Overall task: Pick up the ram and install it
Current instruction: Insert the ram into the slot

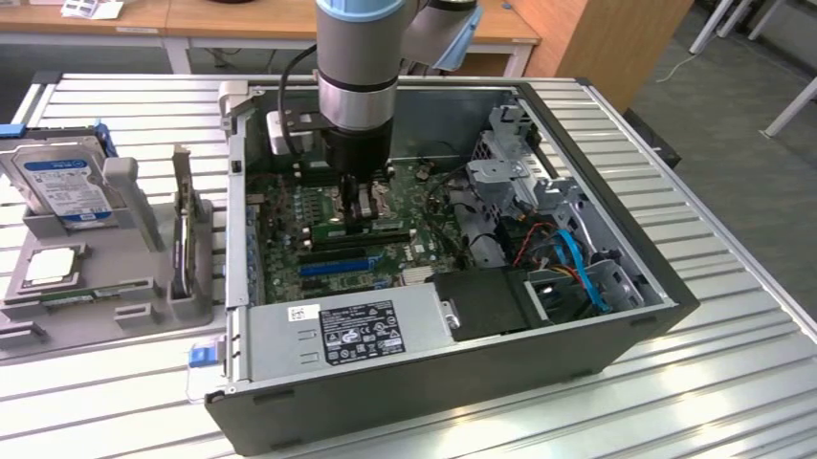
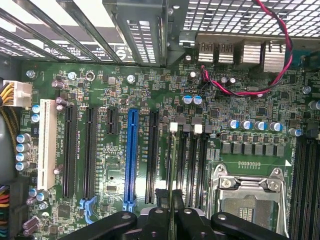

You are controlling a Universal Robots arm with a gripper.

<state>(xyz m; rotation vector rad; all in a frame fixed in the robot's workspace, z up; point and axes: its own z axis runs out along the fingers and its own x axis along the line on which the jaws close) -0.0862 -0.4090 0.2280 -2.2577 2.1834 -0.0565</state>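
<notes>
In the exterior view my gripper (image 1: 362, 196) reaches straight down into the open computer case (image 1: 638, 320), over the motherboard (image 1: 320, 229). The wrist view looks down on the ram (image 2: 172, 165) edge-on, a thin green strip between my two black fingers (image 2: 161, 212). My gripper (image 2: 171, 214) is shut on it. The ram lines up along a black memory slot with a white latch (image 2: 173, 127) at its far end. I cannot tell whether its lower edge touches the slot. A second white latch (image 2: 198, 128) marks a neighbouring slot.
The CPU socket (image 2: 250, 195) lies beside the memory slots, and a blue slot (image 2: 131, 155) and black slots lie on the other side. A red-black wire (image 2: 280, 55) loops near the rear ports. A hard drive (image 1: 61, 182) and an upright card (image 1: 189, 239) stand in a grey holder outside the case.
</notes>
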